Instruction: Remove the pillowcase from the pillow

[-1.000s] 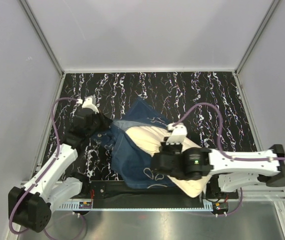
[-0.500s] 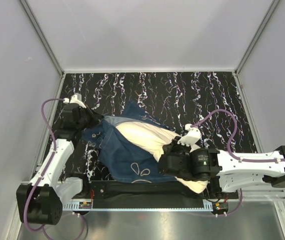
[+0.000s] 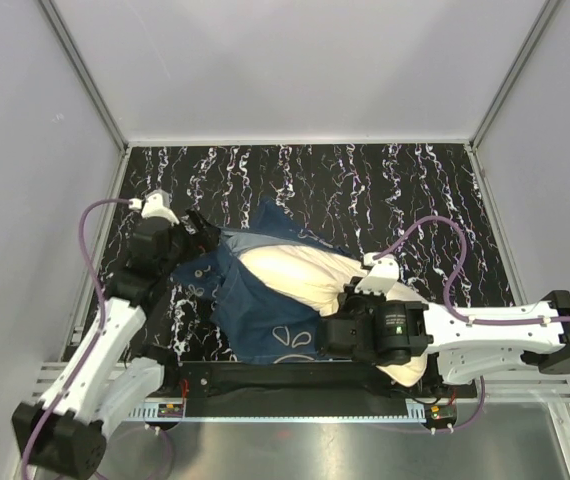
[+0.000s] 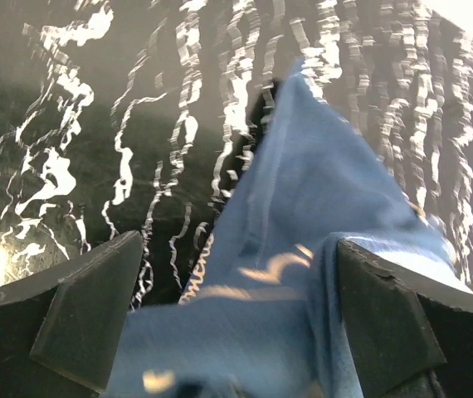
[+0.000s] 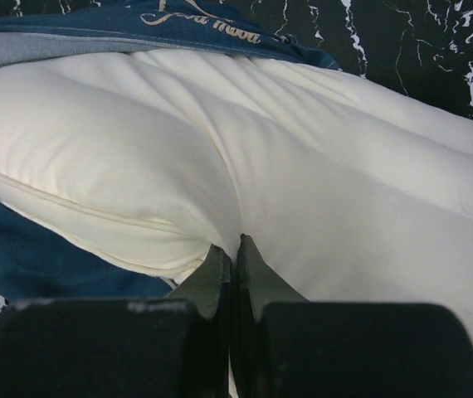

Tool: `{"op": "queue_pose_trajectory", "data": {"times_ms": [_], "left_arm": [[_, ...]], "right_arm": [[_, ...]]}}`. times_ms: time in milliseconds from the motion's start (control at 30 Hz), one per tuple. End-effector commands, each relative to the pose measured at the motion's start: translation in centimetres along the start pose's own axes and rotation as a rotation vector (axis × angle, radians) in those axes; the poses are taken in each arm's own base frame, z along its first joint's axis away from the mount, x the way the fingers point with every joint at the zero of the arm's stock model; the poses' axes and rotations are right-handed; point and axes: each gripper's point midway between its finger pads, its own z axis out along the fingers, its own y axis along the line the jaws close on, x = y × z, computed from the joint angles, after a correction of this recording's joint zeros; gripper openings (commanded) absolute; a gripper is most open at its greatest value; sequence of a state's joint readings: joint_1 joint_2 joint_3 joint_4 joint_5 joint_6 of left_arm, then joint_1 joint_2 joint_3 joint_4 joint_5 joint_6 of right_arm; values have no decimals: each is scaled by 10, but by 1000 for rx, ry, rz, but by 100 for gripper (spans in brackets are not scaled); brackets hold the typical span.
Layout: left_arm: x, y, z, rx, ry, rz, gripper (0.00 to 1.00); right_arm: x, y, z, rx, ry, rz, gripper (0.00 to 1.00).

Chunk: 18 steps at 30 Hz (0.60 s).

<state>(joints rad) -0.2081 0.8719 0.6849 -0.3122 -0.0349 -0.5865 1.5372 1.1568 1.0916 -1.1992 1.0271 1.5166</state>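
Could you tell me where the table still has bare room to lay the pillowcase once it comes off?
The table's far strip, between the back wall and the pillowcase, is bare. So is the far right part, beyond the pillow and the right arm's cable. The near middle is crowded: pillow, pillowcase and right gripper.
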Motion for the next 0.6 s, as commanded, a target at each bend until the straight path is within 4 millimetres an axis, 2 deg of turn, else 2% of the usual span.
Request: {"op": "queue_pose_trajectory", "data": {"times_ms": [0,33,100,133,267,333,467,567], "left_arm": [[-63,-16,-49,-32,-256,34,99],[-53,-20,-62,-1,-234,35,99],[-39,-22,-73,27,-219,20,99],[-42,-25,-90,77,-262,1,99],[-29,-47,-115,294,-281,-9,99],[-11,-51,-113,330,-205,23,99],[28,-58,-94,400,-60,43,99],[26,-68,-92,438,-68,44,99]], "right_arm": [[-26,-39,1,105,-118,-221,0],[-25,-33,2,93,-120,-208,0],[-24,-29,4,87,-122,-227,0],[-23,-22,6,75,-122,-208,0],[-21,-16,11,78,-105,-234,0],[-22,-16,12,82,-108,-240,0],[-26,-14,13,80,-112,-232,0],[-27,-11,14,71,-107,-225,0]]}}
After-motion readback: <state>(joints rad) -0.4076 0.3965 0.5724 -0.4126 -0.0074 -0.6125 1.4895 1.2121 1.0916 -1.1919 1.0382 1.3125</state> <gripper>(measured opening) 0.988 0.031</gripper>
